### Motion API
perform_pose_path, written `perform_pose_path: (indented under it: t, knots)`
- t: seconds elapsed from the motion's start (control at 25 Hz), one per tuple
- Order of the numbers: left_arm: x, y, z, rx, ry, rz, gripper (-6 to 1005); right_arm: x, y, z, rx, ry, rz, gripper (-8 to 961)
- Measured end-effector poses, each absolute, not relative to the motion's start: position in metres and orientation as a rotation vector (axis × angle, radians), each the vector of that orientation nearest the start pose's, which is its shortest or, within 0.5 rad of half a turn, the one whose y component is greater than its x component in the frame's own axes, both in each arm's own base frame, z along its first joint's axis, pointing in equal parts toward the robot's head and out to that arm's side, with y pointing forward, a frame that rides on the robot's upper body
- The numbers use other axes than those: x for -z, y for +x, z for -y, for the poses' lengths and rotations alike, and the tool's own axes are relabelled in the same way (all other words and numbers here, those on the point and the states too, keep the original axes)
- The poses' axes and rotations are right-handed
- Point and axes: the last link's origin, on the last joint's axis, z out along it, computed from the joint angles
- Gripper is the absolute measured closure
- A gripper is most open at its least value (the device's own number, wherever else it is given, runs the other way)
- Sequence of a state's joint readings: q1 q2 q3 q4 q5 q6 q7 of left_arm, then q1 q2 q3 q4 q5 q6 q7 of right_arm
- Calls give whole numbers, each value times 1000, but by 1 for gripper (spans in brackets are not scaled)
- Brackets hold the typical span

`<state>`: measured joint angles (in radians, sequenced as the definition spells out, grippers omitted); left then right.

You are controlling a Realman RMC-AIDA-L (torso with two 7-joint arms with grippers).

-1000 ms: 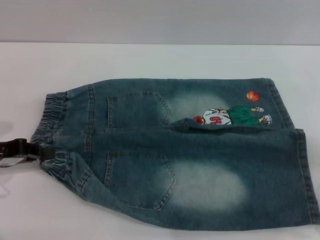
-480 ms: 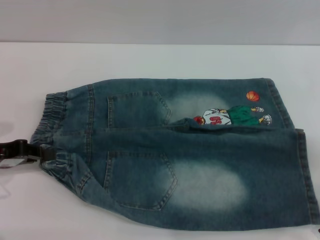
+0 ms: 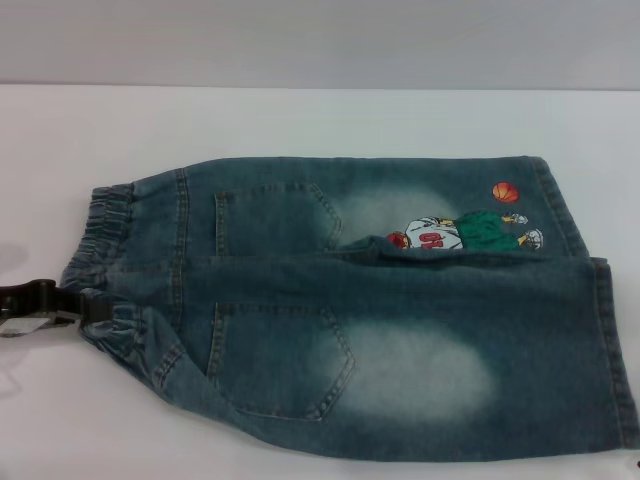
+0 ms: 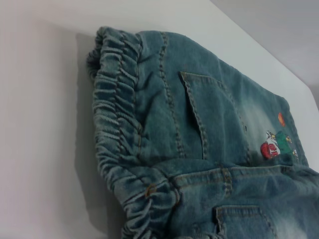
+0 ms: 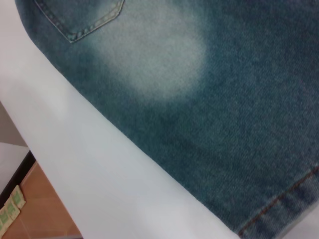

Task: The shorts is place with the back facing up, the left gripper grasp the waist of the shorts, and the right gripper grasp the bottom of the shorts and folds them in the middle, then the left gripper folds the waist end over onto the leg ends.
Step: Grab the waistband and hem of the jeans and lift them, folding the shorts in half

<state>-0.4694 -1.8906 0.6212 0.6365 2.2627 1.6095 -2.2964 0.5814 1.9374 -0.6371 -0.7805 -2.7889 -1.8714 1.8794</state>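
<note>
The shorts (image 3: 380, 310) lie flat on the white table (image 3: 300, 120), back up, both back pockets showing. The ruffled waist of the shorts (image 3: 105, 270) is at the left, seen close in the left wrist view (image 4: 119, 124). The hemmed leg ends (image 3: 615, 350) are at the right. The basketball-player print (image 3: 460, 232) is on the far leg. My left gripper (image 3: 90, 305) reaches in from the left edge, its tip touching the waistband. My right gripper is out of view; its wrist view shows the near leg's pale patch and hem (image 5: 284, 204).
Bare white table surrounds the shorts on the far side and left. The right wrist view shows the table's near edge (image 5: 89, 164) close beside the near leg, with orange-brown floor (image 5: 45, 209) below it.
The shorts and the left gripper have stayed where they were. A tiny dark speck now shows at the bottom right corner of the head view.
</note>
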Motion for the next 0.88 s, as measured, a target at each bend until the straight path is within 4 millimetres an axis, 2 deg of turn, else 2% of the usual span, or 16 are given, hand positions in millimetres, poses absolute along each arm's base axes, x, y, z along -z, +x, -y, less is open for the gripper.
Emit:
perform_pose_path:
  t: [0.44,0.88]
  knots:
    - [-65,-341,-306,411,-2223,1929,961,-66,330,-287,384,-2833,-1392,376]
    - [-64,-341,-306,413,-2228,1925,961,-59,318,-295,374,-2864,-1344,377]
